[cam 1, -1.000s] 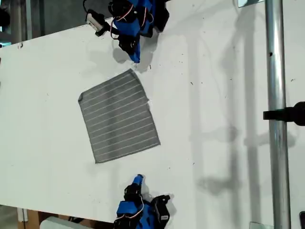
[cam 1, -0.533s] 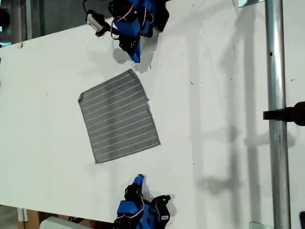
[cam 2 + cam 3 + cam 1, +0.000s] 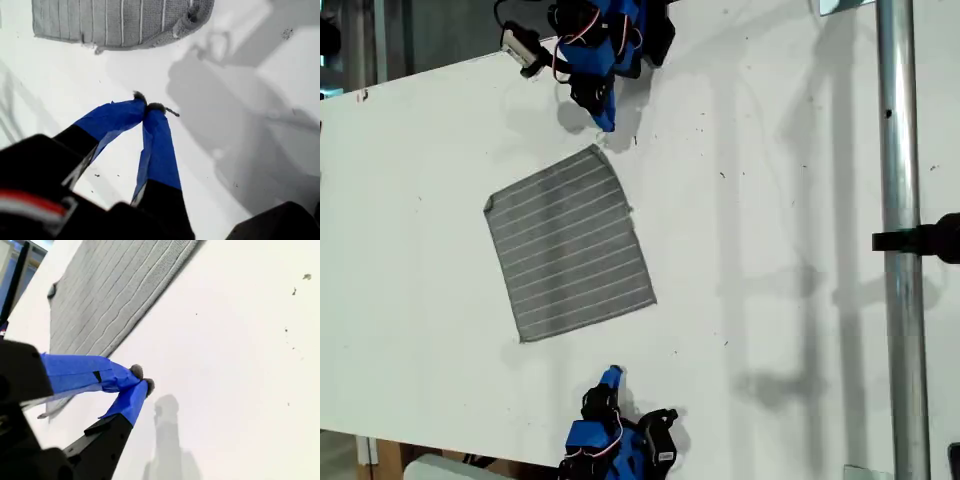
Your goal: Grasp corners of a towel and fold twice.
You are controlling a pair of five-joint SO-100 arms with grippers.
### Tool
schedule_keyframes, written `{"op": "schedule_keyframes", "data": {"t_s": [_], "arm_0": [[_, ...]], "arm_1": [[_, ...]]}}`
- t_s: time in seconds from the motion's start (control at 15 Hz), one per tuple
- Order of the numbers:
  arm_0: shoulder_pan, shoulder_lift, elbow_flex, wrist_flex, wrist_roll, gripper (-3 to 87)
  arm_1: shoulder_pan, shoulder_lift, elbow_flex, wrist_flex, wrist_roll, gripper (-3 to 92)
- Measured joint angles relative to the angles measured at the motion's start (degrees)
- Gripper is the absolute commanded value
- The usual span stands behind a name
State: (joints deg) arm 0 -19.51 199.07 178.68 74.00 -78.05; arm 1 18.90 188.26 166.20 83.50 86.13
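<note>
— What do you have in front of you?

— You are looking at a white tabletop (image 3: 770,250) that fills most of the exterior view. The towel (image 3: 570,245), grey with thin white stripes, lies flat and unfolded on it, towards the exterior view's left and turned at a slant.

— And the arms?

— One arm (image 3: 600,50) sits at the exterior view's top edge, its tip just beside the towel's uppermost corner (image 3: 595,150). The other arm (image 3: 610,445) sits at the bottom edge, its tip apart from the towel's lower edge. I cannot tell you for certain which is which.

— The pincers?

— My first pincer (image 3: 147,106) has its blue-taped tips pressed together, holding nothing, over bare tabletop, with a towel edge lying ahead of it and apart. My second pincer (image 3: 141,379) is likewise together and empty, just beside a long edge of the towel.
</note>
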Motion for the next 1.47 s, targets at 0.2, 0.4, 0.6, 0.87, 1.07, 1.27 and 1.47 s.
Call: {"op": "schedule_keyframes", "data": {"t_s": [0.2, 0.4, 0.6, 0.87, 1.07, 1.27, 1.47], "arm_0": [[0.0, 0.0, 0.0, 0.0, -2.1, -2.9], [1.8, -0.2, -2.3, 0.0, -7.9, -2.9], [2.9, -8.8, -11.6, 0.2, -9.7, -2.9], [4.2, -34.2, -29.8, -1.4, -8.7, -2.9], [7.6, -54.2, -45.5, -2.1, -9.0, -2.9], [11.9, -68.8, -61.4, -1.5, -11.0, -2.9], [16.7, -80.6, -77.9, 0.8, -2.5, 25.3]], "arm_1": [[-1.5, 0.0, 0.0, 0.0, -0.6, -0.3], [-1.5, -0.9, -3.9, 1.3, -5.5, -0.3], [1.0, -13.9, -16.4, 1.8, -12.3, -0.3], [6.2, -43.9, -43.1, 3.3, -29.5, -0.3], [9.3, -62.8, -60.8, 5.6, -43.0, -0.3], [11.2, -73.5, -68.8, 7.1, -52.4, 15.1], [12.0, -80.5, -75.4, 10.5, -57.0, 27.3]]}}
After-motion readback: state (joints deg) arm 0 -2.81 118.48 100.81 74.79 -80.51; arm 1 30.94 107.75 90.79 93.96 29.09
